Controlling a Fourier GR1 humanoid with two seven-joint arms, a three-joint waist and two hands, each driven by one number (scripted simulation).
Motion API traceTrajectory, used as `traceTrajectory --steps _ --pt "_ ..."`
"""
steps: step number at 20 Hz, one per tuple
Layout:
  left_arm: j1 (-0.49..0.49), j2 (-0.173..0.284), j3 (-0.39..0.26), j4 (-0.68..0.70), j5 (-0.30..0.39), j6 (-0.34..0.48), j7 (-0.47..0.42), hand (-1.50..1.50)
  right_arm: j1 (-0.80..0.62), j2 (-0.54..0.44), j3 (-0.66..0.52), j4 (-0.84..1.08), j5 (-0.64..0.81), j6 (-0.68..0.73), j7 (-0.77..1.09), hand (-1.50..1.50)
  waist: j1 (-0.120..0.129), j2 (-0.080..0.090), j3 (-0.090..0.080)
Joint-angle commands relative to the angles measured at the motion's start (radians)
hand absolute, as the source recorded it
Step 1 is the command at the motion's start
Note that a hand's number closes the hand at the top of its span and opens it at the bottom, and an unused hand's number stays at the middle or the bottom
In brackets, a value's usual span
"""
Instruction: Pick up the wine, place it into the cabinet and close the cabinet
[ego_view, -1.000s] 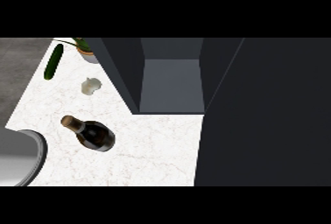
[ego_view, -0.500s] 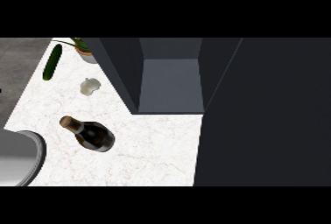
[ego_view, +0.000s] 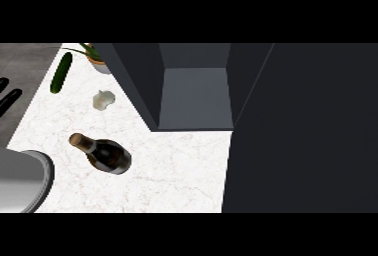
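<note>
I am seeing the cabinet (ego_view: 196, 95) standing open at the table's (ego_view: 177, 170) far side, its dark door (ego_view: 303, 130) filling the view's right. A grey sink (ego_view: 22, 182) is showing at lower left. The wine (ego_view: 103, 152) is lying on the table, left of centre, cork pointing up-left, nothing touching it. A cucumber (ego_view: 61, 73), a garlic bulb (ego_view: 104, 99) and a potted plant (ego_view: 94, 55) are sitting farther back. The left hand (ego_view: 7, 97) is showing only black fingers, straight and holding nothing, at the left edge.

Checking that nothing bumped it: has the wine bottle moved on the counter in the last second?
No. The wine bottle lies in the same place as before, below-left of the open cabinet, cork end pointing up-left.
</note>
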Motion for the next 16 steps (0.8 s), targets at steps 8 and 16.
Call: traceTrajectory --steps 8,16 --pt "-0.097 -0.036 -0.015 0.323 -0.217 -0.140 -0.093 -1.50 0.006 0.031 0.038 -0.007 0.010 0.002 -0.022 -1.50 -0.004 0.009 -0.011" --pt "-0.137 -0.102 -0.030 0.583 -0.430 -0.308 -0.261 -1.50 -0.001 0.041 0.032 -0.055 0.000 -0.020 0.017 -1.50 -0.011 0.010 -0.012"
